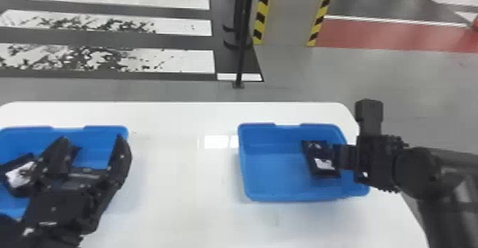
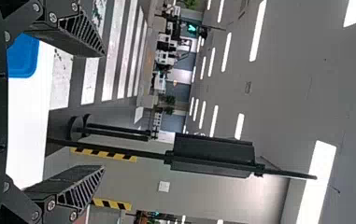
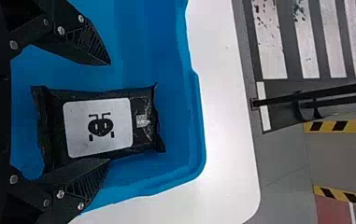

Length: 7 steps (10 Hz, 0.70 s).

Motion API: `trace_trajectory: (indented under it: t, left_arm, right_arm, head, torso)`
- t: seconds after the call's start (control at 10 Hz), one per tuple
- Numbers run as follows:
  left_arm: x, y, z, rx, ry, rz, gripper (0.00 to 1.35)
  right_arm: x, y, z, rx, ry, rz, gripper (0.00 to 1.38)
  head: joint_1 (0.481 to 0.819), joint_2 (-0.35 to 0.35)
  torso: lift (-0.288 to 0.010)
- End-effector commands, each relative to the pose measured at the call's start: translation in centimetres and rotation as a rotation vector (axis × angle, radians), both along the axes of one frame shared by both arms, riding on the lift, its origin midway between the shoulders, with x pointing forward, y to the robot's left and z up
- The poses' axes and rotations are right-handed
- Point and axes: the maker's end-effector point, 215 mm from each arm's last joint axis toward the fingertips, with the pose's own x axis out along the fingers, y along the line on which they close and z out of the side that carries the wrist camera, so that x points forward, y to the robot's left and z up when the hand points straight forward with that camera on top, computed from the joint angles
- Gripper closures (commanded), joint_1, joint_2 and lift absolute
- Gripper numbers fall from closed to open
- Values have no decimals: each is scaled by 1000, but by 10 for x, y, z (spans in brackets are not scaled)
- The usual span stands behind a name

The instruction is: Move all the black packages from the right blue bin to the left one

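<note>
Over the right blue bin (image 1: 274, 179), my right gripper (image 1: 336, 156) reaches in from the right side. One black package (image 1: 322, 163) with a white label lies in that bin. In the right wrist view my right gripper (image 3: 110, 112) is open, its fingers on either side above the package (image 3: 143, 121), not closed on it. My left gripper (image 1: 92, 142) stands over the left blue bin (image 1: 103, 133), fingers wide apart. A black package (image 1: 17, 174) with a white label lies in the left bin, partly behind that gripper. The left wrist view shows the open left gripper (image 2: 103, 112).
Both bins stand on a white table (image 1: 178, 179), with a wide stretch of tabletop between them. Beyond the table's far edge a thin black post (image 1: 242, 52) rises from the floor, near yellow and black striped edging (image 1: 263, 12).
</note>
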Motion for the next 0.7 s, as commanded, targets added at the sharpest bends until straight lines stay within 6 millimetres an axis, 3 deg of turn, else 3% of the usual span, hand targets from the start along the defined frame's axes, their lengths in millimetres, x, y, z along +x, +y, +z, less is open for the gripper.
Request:
trace_trajectory:
  t: [0.0, 0.1, 0.6]
  left_arm:
    - [-1, 1, 0, 1, 0, 1, 197]
    - [-1, 2, 0, 2, 0, 2, 197]
    - [-2, 2, -2, 3, 3, 1, 197]
  right_arm:
    - [3, 15, 14, 0, -27, 11, 315]
    - [-1, 23, 14, -11, -6, 2, 309]
    - [1, 6, -13, -57, 88, -66, 315]
  head:
    - [695, -130]
    - [695, -124]
    - [695, -112]
  torso:
    - [-132]
    - [-132]
    - [-132]
